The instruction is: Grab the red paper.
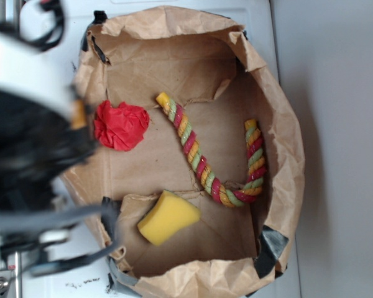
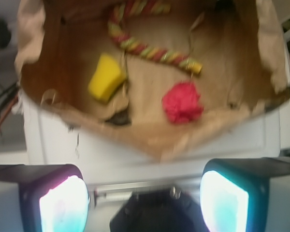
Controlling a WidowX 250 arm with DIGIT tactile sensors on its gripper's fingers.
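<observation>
Three things lie in the brown bag (image 1: 280, 124): the red paper (image 1: 120, 126) near one wall, a rope (image 1: 199, 158) and a sponge (image 1: 168, 217). For a clean grab, I would bring the tool (image 2: 145, 198) over the bag's rim, centre it on the wad, then descend, keeping clear of the rope end just beside it. Its fingers (image 2: 63, 203) stand spread and empty, outside the bag, above the white table (image 2: 53, 140).

Bright even light, soft shadows, wrist view blurred, perhaps by motion, near arm out of focus
</observation>
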